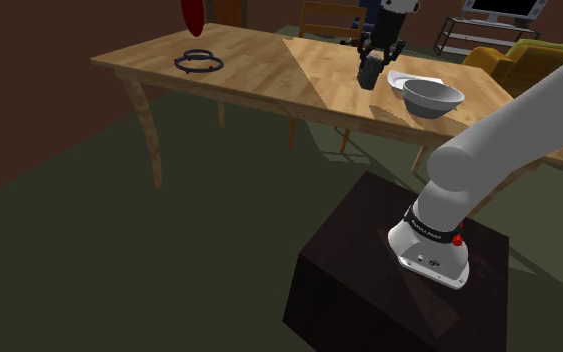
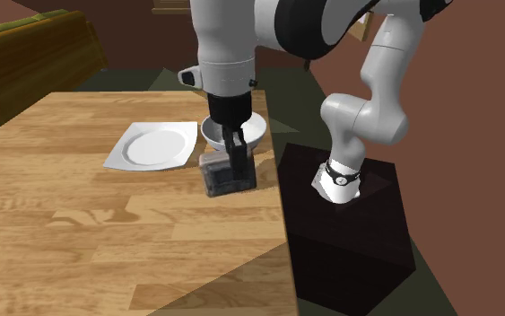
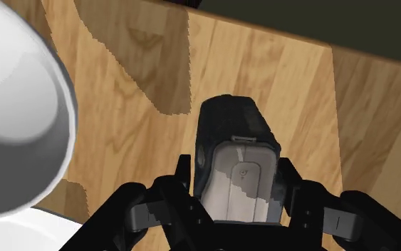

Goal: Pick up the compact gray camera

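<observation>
Jaws: clenched on the camera, one black finger against each of its two sides.

1. All-black two-finger gripper (image 3: 238, 187) (image 2: 230, 167) (image 1: 371, 60). Points down at the table from the white arm.
2. Compact dark grey camera with a paler grey panel (image 3: 236, 135) (image 2: 214, 179) (image 1: 370, 76). Clasped between the fingers, low over the tabletop near the table's edge on the stand's side. Whether its base touches the wood cannot be told.
3. Round pale grey bowl (image 1: 431, 97) (image 2: 257, 131) (image 3: 13, 121). Stands on the table just beside the camera, apart from it.
4. Square white plate (image 2: 152, 146) (image 1: 407, 78). Lies flat on the table, next to the bowl.
5. Dark ring-shaped frame (image 1: 199, 62). Lies on the table, well apart from the camera, towards the shoulder view's left.
6. Light wooden table with curved legs (image 1: 259, 60) (image 2: 80, 233) (image 3: 156, 64). Bears items 3 to 5.
7. Dark box stand (image 1: 369, 270) (image 2: 349, 242). Set beside the table and carries the arm's base.
8. Wooden chair (image 1: 329, 18). Stands beyond the table.
</observation>
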Controlling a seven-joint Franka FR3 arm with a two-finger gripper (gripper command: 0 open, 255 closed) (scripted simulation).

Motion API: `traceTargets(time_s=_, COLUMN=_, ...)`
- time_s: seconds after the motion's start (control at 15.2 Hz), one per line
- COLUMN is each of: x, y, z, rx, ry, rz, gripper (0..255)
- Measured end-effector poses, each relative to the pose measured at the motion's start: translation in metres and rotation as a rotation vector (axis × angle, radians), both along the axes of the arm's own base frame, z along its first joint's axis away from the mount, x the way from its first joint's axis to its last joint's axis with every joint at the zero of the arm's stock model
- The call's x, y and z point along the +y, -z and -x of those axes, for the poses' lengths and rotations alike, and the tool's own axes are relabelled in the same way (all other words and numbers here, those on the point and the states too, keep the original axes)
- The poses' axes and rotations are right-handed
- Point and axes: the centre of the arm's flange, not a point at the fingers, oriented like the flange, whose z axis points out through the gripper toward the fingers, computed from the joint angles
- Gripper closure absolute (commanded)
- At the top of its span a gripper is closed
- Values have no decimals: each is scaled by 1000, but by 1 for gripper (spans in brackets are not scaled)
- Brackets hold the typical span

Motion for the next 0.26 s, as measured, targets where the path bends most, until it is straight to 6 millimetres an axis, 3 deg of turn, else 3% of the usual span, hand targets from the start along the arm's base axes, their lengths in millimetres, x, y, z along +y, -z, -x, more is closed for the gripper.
traceTargets(time_s=0.26, x=0, y=-17, z=0, rx=0, ry=0, rz=0, gripper=255)
